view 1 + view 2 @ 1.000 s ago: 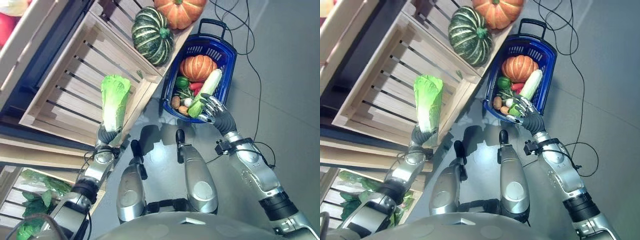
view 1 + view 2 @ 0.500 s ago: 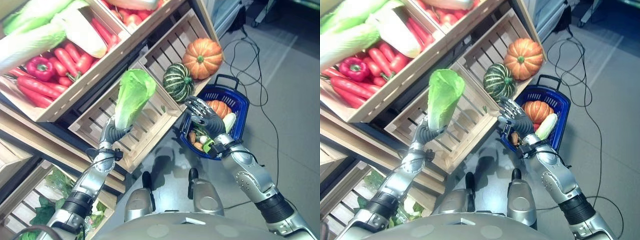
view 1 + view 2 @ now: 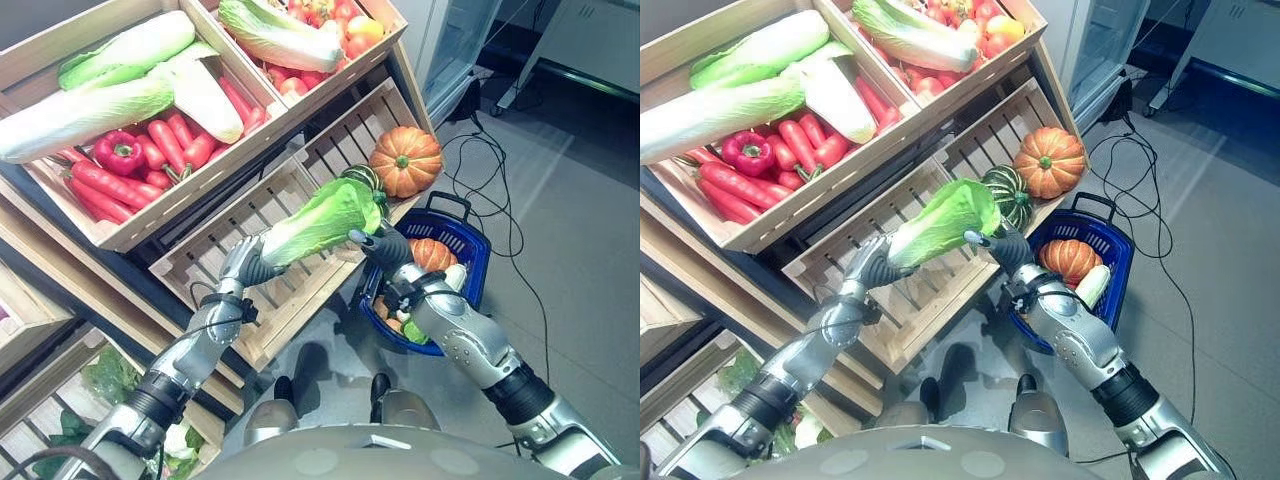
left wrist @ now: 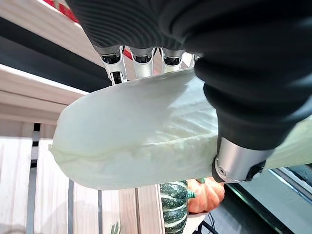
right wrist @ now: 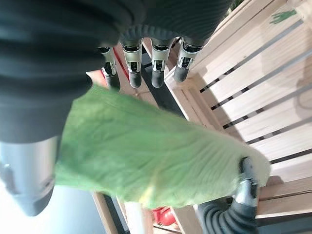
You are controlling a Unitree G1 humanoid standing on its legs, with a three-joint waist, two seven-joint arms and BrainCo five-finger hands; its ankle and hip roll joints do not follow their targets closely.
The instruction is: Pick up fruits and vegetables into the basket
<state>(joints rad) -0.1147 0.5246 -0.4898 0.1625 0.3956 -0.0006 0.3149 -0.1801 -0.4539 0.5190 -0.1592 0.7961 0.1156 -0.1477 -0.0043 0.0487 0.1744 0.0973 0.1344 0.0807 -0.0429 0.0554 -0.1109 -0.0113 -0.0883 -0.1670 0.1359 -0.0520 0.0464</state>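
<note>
Cabbage [image 3: 318,220] hides fingertips of right robot hand [image 3: 385,246]; left robot hand [image 3: 248,264] grips base

Pumpkin [image 3: 433,254] seemingly crowds basket [image 3: 470,236].

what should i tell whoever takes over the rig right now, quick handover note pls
Left hand: shut on the cabbage at its pale stem end, held over the empty slatted crate.
Right hand: open, fingers at the cabbage's leafy tip, not gripping.
Blue basket sits on the floor by the crates with a small pumpkin and other vegetables already in it.
Left to do: move the cabbage into the basket.
</note>
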